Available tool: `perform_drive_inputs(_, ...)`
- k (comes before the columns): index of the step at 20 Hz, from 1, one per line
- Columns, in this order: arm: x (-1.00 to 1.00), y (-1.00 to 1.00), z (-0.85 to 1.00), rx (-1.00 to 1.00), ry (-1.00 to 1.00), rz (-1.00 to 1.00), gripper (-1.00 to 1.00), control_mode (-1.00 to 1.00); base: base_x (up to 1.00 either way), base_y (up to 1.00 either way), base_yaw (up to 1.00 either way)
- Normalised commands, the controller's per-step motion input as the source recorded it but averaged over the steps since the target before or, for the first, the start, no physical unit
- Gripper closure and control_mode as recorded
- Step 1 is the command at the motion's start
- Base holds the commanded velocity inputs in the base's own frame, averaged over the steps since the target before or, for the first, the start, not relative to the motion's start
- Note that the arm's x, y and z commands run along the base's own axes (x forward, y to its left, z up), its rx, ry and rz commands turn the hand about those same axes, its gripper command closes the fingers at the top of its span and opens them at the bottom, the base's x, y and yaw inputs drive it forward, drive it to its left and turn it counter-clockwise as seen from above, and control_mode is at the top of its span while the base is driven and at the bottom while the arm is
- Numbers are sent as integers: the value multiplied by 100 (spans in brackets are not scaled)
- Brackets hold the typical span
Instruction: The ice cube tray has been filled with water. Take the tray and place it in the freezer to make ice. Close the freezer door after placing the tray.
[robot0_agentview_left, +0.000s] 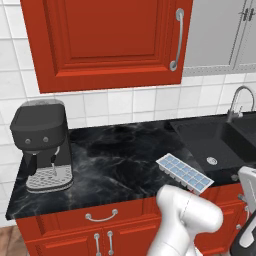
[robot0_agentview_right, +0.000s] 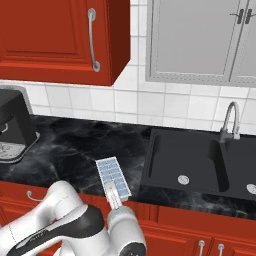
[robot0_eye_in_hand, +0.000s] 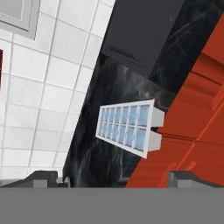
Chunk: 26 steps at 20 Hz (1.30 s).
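Observation:
The ice cube tray (robot0_agentview_left: 184, 172) (robot0_agentview_right: 113, 177) (robot0_eye_in_hand: 127, 126) lies flat on the black marble counter (robot0_agentview_left: 115, 160), at its front edge and just left of the sink. Pale blue water (robot0_eye_in_hand: 120, 122) fills its two rows of square cells. The two end cells at the tray's near end reach over the counter edge above the red drawer fronts. In the hand view my gripper (robot0_eye_in_hand: 114, 179) is open, its two fingertips (robot0_eye_in_hand: 41, 177) spread wide. It is well short of the tray and holds nothing. The freezer and the freezer door are out of view.
A black coffee machine (robot0_agentview_left: 42, 145) stands at the counter's left end. To the right of the tray is a black sink (robot0_agentview_right: 192, 160) with a metal faucet (robot0_agentview_right: 230, 120). A red wall cabinet (robot0_agentview_left: 110, 35) and grey wall cabinets (robot0_agentview_right: 200, 40) hang above.

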Motion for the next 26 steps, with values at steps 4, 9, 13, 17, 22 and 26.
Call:
perform_drive_inputs(4,9,0,-9,7,-5,1,-100,-100,0,0,0)
perform_drive_inputs(9,11,0,-26,2,-6,3,-100,-100,0,0,0)
perform_drive_inputs(13,8,0,-21,0,-1,3,-100,-100,0,0,0)
perform_drive_inputs(17,11,0,-10,0,0,1,-100,-100,0,0,0)
perform_drive_inputs(22,19,0,-10,0,0,0,-100,-100,0,0,0)
perform_drive_inputs(26,22,0,-18,0,0,0,-100,-100,0,0,0)
